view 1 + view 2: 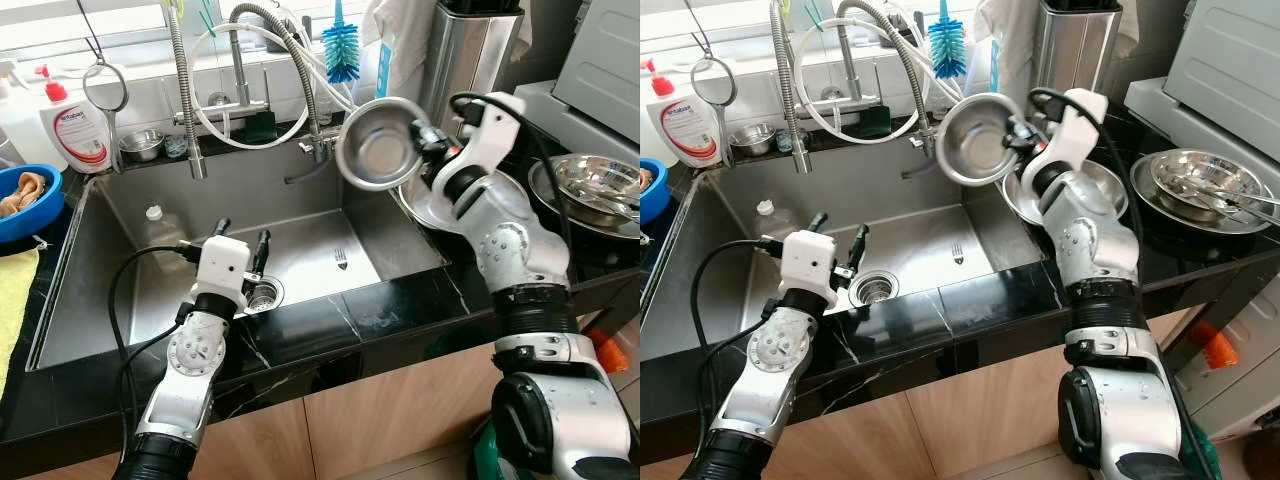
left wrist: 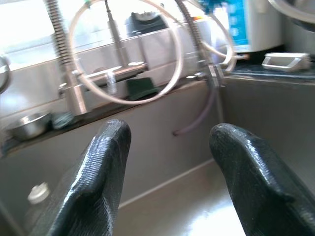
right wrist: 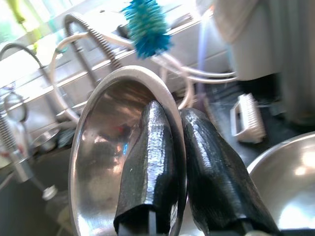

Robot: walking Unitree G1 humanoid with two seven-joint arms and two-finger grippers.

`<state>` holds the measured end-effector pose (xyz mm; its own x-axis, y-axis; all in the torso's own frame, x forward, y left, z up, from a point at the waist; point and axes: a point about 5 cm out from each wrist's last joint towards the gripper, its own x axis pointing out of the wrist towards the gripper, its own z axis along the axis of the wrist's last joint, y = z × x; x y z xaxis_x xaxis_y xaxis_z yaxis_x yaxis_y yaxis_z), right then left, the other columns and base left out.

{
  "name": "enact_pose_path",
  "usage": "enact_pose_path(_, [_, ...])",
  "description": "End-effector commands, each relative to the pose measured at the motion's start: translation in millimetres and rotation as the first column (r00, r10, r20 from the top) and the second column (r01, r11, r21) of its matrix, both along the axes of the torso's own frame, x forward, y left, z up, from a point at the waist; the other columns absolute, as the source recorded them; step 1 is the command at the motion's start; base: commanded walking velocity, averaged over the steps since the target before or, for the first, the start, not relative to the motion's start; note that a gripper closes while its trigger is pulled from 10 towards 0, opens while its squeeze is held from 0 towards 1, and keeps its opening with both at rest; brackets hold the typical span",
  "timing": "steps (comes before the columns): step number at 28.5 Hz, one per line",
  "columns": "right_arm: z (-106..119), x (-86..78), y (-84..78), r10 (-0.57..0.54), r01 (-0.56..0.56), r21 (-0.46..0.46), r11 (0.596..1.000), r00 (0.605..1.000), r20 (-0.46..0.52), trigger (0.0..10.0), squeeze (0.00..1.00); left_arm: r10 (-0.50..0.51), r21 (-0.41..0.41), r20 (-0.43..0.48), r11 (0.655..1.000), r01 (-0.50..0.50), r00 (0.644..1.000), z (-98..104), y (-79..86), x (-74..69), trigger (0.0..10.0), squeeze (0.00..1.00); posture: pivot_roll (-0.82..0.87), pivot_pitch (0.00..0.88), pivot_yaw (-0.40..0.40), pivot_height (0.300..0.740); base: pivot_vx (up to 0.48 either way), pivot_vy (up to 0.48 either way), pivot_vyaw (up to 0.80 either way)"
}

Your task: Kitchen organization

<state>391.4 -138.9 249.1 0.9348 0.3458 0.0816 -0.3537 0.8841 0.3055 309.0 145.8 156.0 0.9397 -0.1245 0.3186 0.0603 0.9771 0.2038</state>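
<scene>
Sink below, right end effector pinches steel bowl beside faucet hose.

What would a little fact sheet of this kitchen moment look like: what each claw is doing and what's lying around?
Place: steel sink in a black counter
Right claw: shut on the rim of a small steel bowl, held tilted above the sink's right edge
Left claw: open, holding nothing, low over the sink near the drain
In the sink: a fork
Right counter: more steel bowls
Behind the sink: soap bottle, blue brush
</scene>
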Motion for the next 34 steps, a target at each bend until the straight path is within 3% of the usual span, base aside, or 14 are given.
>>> enact_pose_path(1, [5.5,-2.8,6.3,0.039,-0.039,0.001,0.999,0.999,0.025,10.0,0.00,0.024,-0.028,-0.002,0.999,-0.024,1.000,2.1,5.2,0.6,10.0,0.00,-0.10,0.000,0.063,0.740,0.000,0.000,0.00])
enact_pose_path(6, [-10.2,-9.8,22.1,0.165,-0.165,-0.045,0.985,0.986,-0.007,10.0,0.00,0.047,-0.055,0.002,0.997,-0.047,0.999,5.2,10.3,2.0,10.0,0.00,-0.10,0.000,0.063,0.740,0.000,0.000,0.00])
enact_pose_path(12, [-20.5,-14.0,30.2,0.214,-0.215,-0.063,0.975,0.977,-0.015,10.0,0.00,0.058,-0.052,0.004,0.997,-0.057,0.998,6.1,14.7,0.3,10.0,0.00,-0.10,0.000,0.059,0.740,0.000,0.000,0.00])
enact_pose_path(17, [-35.6,-16.8,34.9,0.239,-0.247,-0.139,0.959,0.968,-0.074,10.0,0.00,0.024,-0.037,-0.024,0.999,-0.025,0.999,3.4,13.9,-0.1,10.0,0.00,-0.10,0.000,0.057,0.740,0.000,0.000,0.00])
enact_pose_path(21, [-39.5,-18.6,35.5,0.246,-0.255,-0.187,0.949,0.967,-0.073,10.0,0.00,0.026,-0.029,-0.025,0.999,-0.027,0.999,5.6,25.1,-0.5,10.0,0.00,-0.09,0.000,0.054,0.740,0.000,0.000,0.00])
enact_pose_path(25, [-43.4,-19.8,38.8,0.266,-0.277,-0.214,0.937,0.961,-0.081,10.0,0.00,-0.038,0.011,-0.057,0.999,0.038,0.998,8.1,37.8,1.0,10.0,0.00,-0.10,0.000,0.051,0.740,0.000,0.000,0.00])
enact_pose_path(34, [-52.5,-22.6,44.2,0.293,-0.312,-0.276,0.909,0.950,-0.111,10.0,0.00,-0.151,0.068,-0.127,0.985,0.161,0.980,5.6,30.4,0.9,10.0,0.00,-0.09,0.000,0.046,0.740,0.000,0.000,0.00])
